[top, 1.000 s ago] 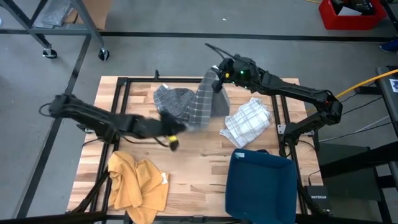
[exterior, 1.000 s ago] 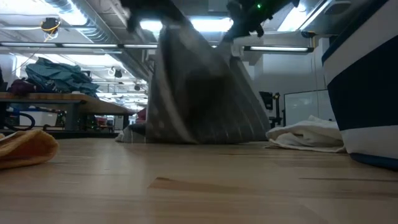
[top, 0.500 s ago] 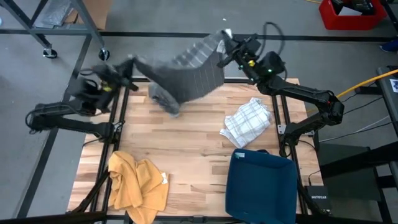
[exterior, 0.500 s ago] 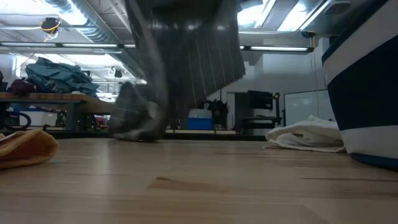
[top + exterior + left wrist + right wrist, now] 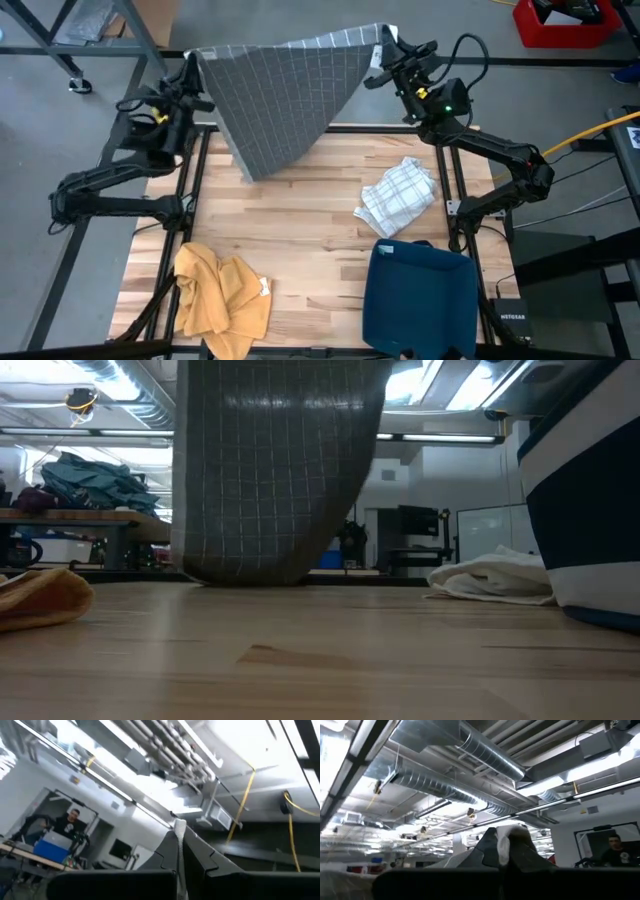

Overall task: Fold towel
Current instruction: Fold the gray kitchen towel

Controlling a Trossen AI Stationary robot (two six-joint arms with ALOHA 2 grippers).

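Soft, light grey checked towel [image 5: 285, 95] hanging limp; left end effector [image 5: 193, 68] and right end effector [image 5: 385, 45] clamped on top corners.

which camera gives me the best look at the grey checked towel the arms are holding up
The high view: the grey checked towel shows spread between the left gripper and right gripper. The low view shows only its hanging lower part; each wrist view shows just a pinched edge.

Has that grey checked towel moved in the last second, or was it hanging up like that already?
Yes. The grey checked towel was already partly lifted, its lower part bunched on the table beside the white cloth; now both grippers hold it spread above the far edge.
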